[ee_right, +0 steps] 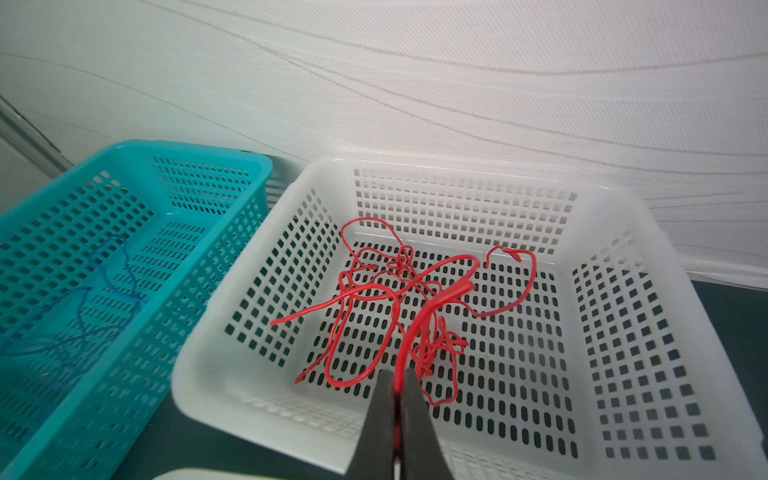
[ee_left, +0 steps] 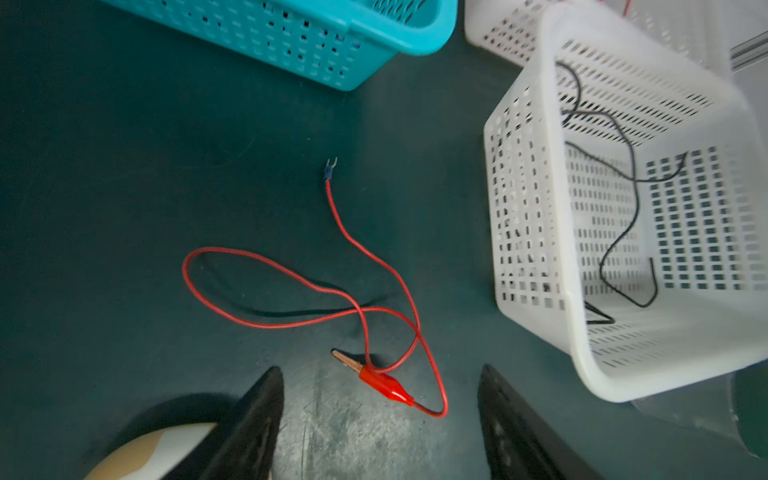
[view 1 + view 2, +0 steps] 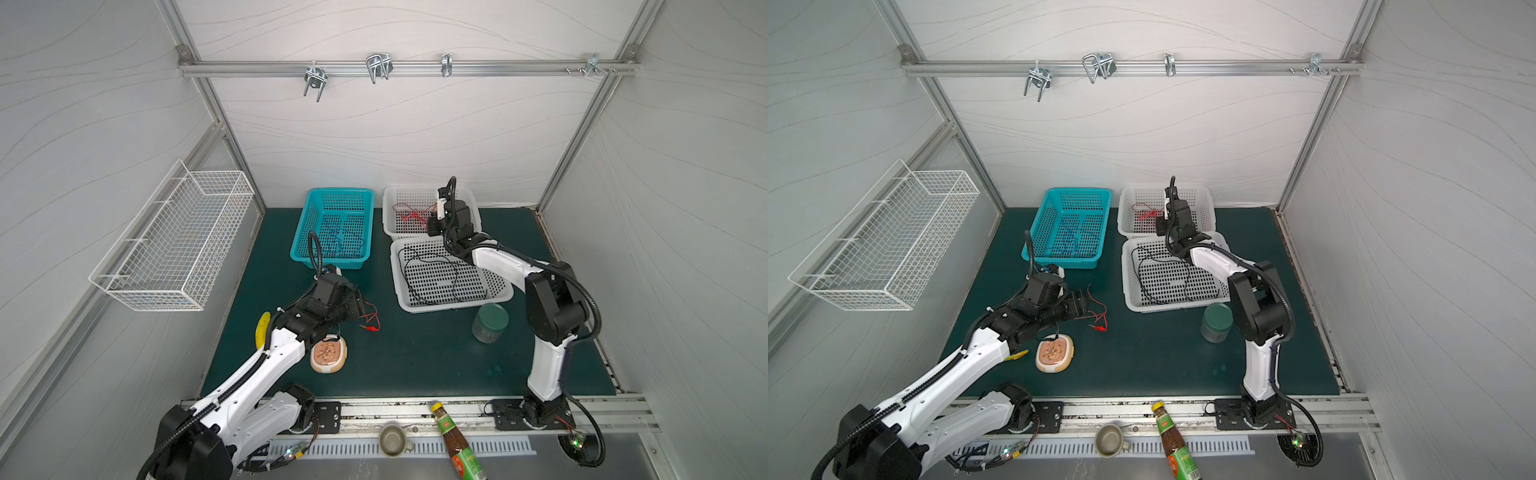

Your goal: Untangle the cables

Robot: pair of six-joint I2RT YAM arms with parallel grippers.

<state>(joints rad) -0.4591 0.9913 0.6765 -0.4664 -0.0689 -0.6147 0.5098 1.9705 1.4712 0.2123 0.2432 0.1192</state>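
The left claw [image 2: 380, 370] is spread wide over a thin red wire [image 2: 361, 309] with a clip [image 2: 384, 383], looped on the green mat [image 2: 124, 166]. The right claw [image 1: 397, 374] pinches a bendy red strand [image 1: 440, 300] above the far white basket [image 1: 457, 166] full of holes.

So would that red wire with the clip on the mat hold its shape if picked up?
Probably not: the red wire lies in loose crossed loops, so it would likely droop and swing. Its red clip looks like the heaviest part and may dangle lowest. Being so thin, it could slip from the open left gripper unless pinched firmly.
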